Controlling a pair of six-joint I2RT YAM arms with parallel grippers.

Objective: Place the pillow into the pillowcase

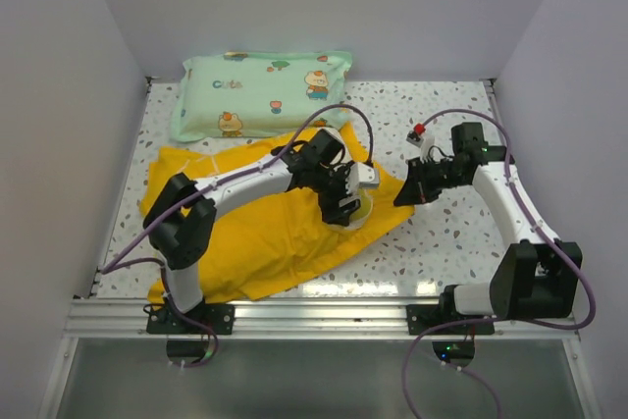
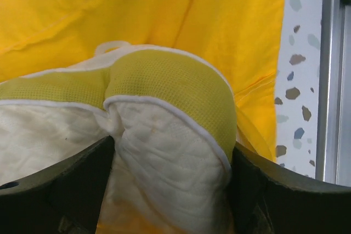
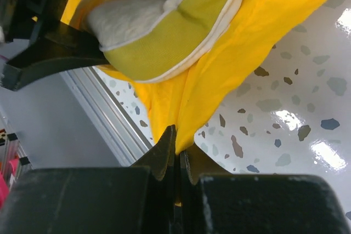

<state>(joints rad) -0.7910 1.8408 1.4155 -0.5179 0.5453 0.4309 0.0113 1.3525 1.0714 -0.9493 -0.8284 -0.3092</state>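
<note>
L end effector (image 2: 173, 146) astride pillow (image 2: 137, 119), jaws wide

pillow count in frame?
2. A mint-green pillow lies at the table's back edge; the cream pillow pokes out of the yellow pillowcase, between the fingers of the left gripper. The pillowcase may hide more.

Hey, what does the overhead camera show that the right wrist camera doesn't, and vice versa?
Only overhead: the mint-green pillow at the far edge of the table, and the pillowcase spread out in full. Only right wrist: a close-up of the right gripper, jaws shut on a pinch of pillowcase edge. Both: the yellow pillowcase, the cream pillow with its end between the fingers of the left gripper, and the speckled table.
</note>
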